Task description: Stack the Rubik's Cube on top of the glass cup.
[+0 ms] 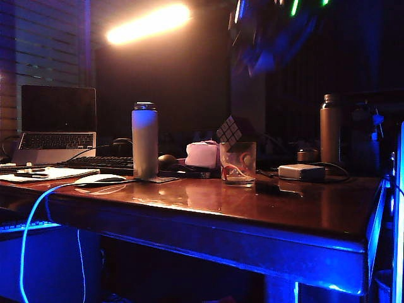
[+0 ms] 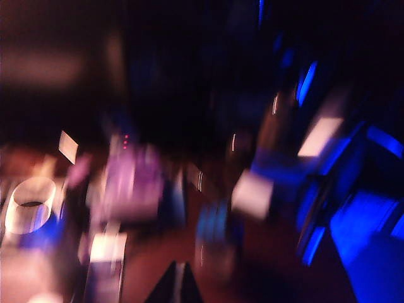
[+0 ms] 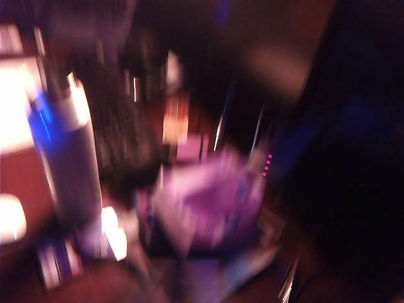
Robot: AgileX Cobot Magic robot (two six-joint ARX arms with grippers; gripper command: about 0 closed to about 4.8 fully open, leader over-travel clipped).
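The Rubik's Cube (image 1: 230, 130) sits tilted on one corner at the upper left rim of the glass cup (image 1: 238, 163), near the table's middle. I cannot tell whether it rests on the rim or just behind it. No gripper touches either. A motion-blurred arm (image 1: 270, 35) hangs high above the cup. My left gripper (image 2: 178, 287) shows as two dark fingertips drawn together over the tabletop, shut and holding nothing. The right wrist view is smeared, and my right gripper's jaws cannot be made out in it.
A tall white bottle (image 1: 144, 140) stands left of the cup, with a pink-white lumpy thing (image 1: 202, 153) between them. A grey box with a cable (image 1: 301, 171) and a brown bottle (image 1: 329, 129) are on the right. A laptop (image 1: 58, 123), keyboard (image 1: 101, 164) and mouse (image 1: 100, 180) are on the left.
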